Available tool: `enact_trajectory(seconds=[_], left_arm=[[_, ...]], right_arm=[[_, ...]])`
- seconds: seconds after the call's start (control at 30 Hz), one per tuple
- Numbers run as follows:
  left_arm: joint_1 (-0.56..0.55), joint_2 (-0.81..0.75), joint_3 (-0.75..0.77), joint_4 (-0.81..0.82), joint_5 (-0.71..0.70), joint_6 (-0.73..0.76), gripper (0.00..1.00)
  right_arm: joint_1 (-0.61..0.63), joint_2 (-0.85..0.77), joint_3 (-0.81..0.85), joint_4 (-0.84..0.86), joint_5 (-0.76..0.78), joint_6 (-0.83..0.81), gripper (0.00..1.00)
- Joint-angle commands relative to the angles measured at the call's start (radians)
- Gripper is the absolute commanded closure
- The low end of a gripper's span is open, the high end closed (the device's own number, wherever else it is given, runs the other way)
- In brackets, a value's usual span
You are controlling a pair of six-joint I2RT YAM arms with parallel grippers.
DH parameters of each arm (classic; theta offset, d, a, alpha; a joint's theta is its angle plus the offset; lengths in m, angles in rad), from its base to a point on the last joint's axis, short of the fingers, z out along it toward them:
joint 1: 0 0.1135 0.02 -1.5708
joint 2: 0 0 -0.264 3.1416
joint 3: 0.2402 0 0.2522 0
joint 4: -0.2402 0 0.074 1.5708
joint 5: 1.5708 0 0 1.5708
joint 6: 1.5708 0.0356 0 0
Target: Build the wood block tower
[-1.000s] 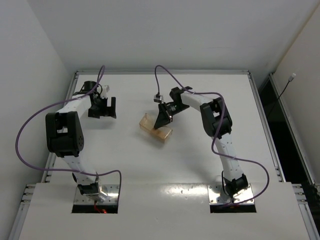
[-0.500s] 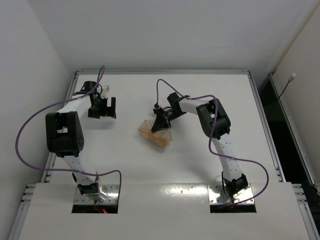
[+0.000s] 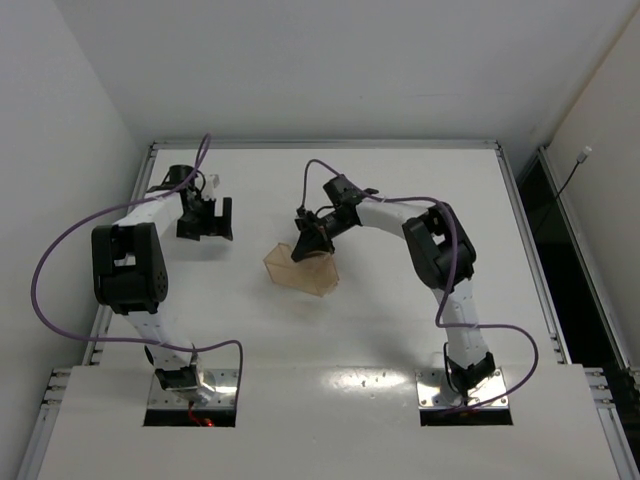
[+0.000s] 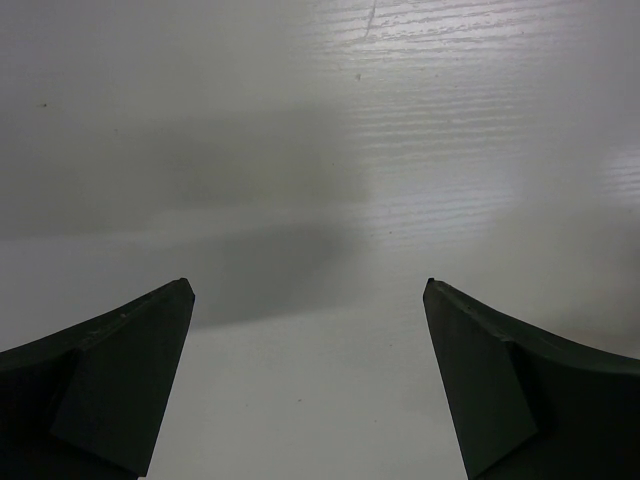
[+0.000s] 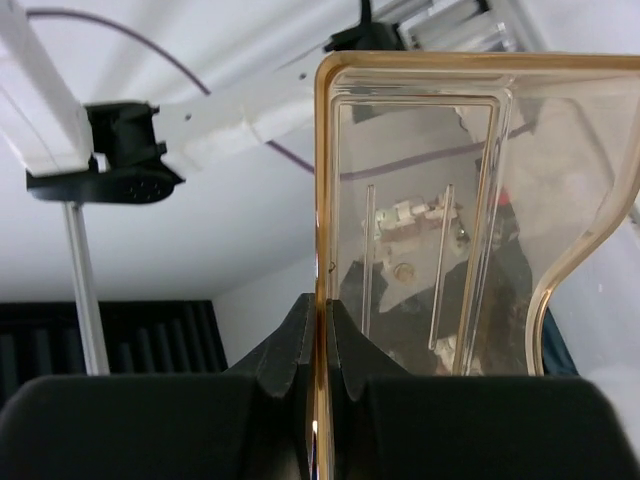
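My right gripper (image 3: 305,238) is shut on the rim of the translucent orange plastic tray (image 3: 300,268) and holds it tipped up over the middle of the table. In the right wrist view the gripper (image 5: 322,310) pinches the tray's thin wall (image 5: 420,200), which stands on edge. No wood blocks and no tower show in any view. My left gripper (image 3: 204,218) is open and empty at the far left; its wrist view (image 4: 308,290) shows only bare white table between the fingers.
The white table (image 3: 400,320) has raised walls at the back and sides. Purple cables loop from both arms. A dark gap (image 3: 570,260) lies beyond the table's right edge.
My right gripper has risen and moved slightly left with the orange tray, tipping it up more steeply. The left arm has not moved.
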Motion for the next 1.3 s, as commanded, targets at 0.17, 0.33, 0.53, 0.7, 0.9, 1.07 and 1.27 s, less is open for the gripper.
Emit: enact_trajectory(seconds=[0.17, 0.33, 0.53, 0.7, 0.9, 1.07, 1.27], left_arm=[[0.01, -0.034, -0.02, 0.012, 0.002, -0.005, 0.01], [0.01, -0.054, -0.02, 0.012, -0.007, 0.004, 0.01], [0.01, -0.108, -0.051, 0.05, -0.007, 0.004, 0.01], [0.01, -0.151, -0.061, 0.078, -0.027, -0.005, 0.01], [-0.021, -0.151, -0.052, 0.076, -0.018, -0.005, 0.01], [-0.039, -0.14, -0.022, 0.076, -0.027, -0.014, 0.01], [-0.061, -0.119, -0.003, 0.086, -0.049, -0.014, 0.01]], right_arm=[[0.011, -0.011, 0.105, 0.107, -0.132, 0.092, 1.0], [-0.012, 0.023, 0.163, 0.298, -0.122, 0.04, 1.0], [-0.134, -0.025, 0.131, 0.539, 0.013, 0.06, 1.0], [-0.274, 0.013, 0.261, 0.142, 0.247, -0.434, 1.0], [-0.305, -0.026, 0.447, -0.294, 1.164, -1.125, 1.0], [-0.406, -0.086, 0.393, -0.184, 1.495, -1.149, 1.0], [-0.532, -0.062, 0.384, -0.162, 1.788, -1.062, 1.0]])
